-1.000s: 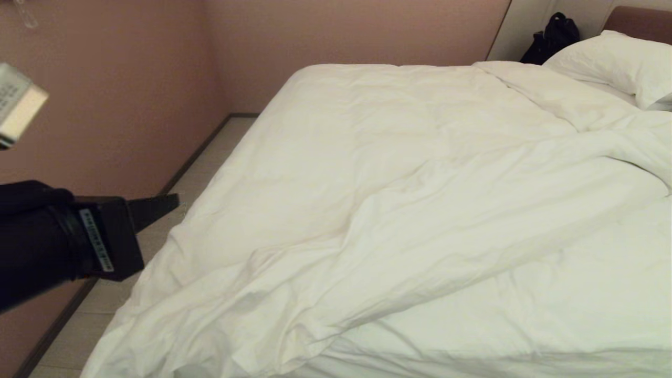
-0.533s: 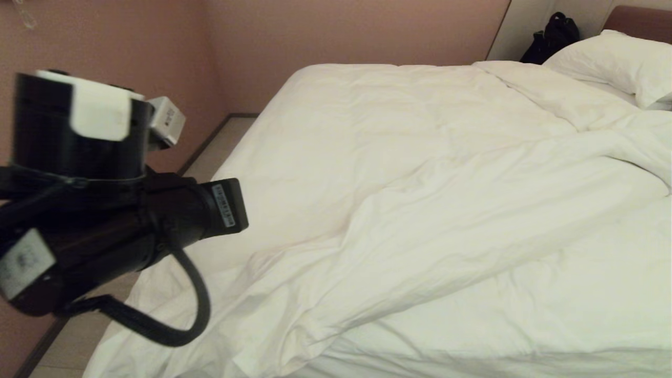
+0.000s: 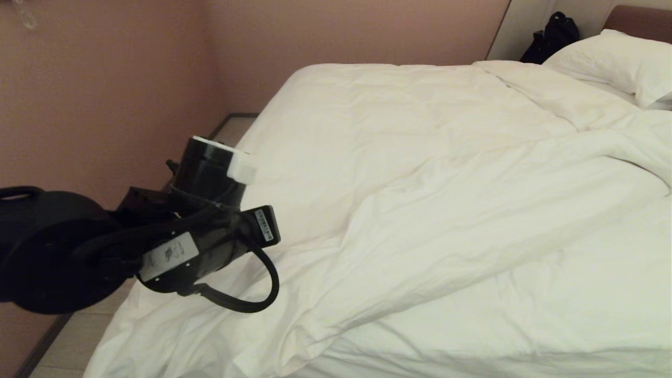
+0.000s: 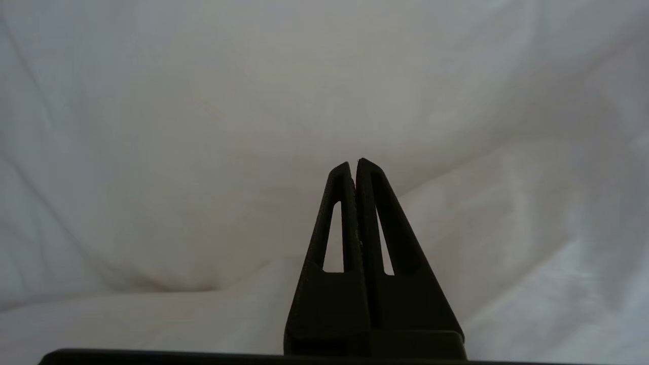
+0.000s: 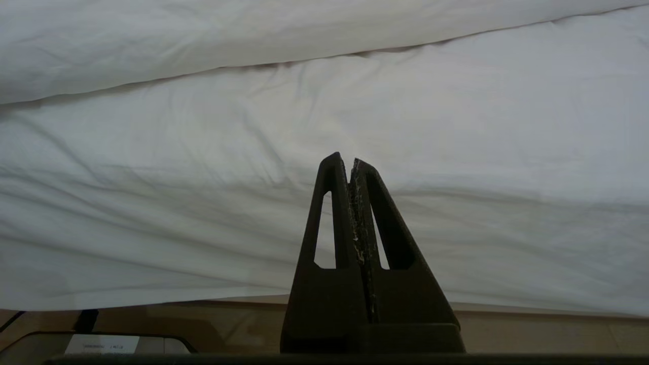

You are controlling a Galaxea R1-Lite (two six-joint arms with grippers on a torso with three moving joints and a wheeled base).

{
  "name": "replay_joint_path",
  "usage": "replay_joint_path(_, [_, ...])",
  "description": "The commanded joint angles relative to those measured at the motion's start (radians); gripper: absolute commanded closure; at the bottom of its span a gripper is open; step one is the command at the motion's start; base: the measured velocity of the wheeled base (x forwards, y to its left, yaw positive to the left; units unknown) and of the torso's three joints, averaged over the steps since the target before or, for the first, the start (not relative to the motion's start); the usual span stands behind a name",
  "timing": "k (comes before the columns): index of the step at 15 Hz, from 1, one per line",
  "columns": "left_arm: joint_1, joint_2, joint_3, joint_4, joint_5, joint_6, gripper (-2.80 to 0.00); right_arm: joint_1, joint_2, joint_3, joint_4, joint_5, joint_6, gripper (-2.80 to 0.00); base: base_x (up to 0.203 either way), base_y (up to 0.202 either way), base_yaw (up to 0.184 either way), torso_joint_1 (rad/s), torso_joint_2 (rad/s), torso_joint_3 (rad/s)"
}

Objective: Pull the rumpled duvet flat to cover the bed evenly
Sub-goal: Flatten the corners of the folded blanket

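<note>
Nearest you, below the duvet's (image 5: pixel 324 45) hanging edge, your right gripper (image 5: pixel 351 162) sits parked, jaws pressed together, empty. Over the duvet's left side, your left gripper (image 4: pixel 354 165) is also clamped on nothing. Beyond it, the rumpled duvet covers the bed (image 3: pixel 638 18) up toward the pillow (image 3: pixel 619 63).

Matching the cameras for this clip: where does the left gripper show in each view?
Head view: its fingers are hidden behind the left arm's wrist, low on the left over the duvet.
Left wrist view: left gripper, shut, centre, pointing at the duvet.
Right wrist view: not in it.
Shared landmark: the duvet.
</note>
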Motion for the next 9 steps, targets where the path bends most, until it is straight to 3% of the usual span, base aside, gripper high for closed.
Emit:
replay_joint_path(1, [-0.008, 0.025, 0.028, 0.004, 0.002, -0.013, 0.0, 0.0, 0.001, 0.0, 0.0, 0.001, 0.0, 0.0, 0.0, 0.0, 0.0, 0.0, 0.0, 0.0])
replay_joint_path(4, [-0.07, -0.044, 0.123, 0.05, -0.002, -0.015, 0.0, 0.0, 0.001, 0.0, 0.0, 0.001, 0.0, 0.0, 0.0, 0.0, 0.0, 0.0, 0.0, 0.0])
replay_joint_path(7, [-0.082, -0.056, 0.238, 0.048, -0.012, -0.036, 0.0, 0.0, 0.001, 0.0, 0.0, 0.001, 0.0, 0.0, 0.0, 0.0, 0.0, 0.0, 0.0, 0.0])
replay_joint_path(9, [-0.138, -0.094, 0.32, 0.056, -0.011, -0.108, 0.0, 0.0, 0.001, 0.0, 0.0, 0.001, 0.0, 0.0, 0.0, 0.0, 0.0, 0.0, 0.0, 0.0])
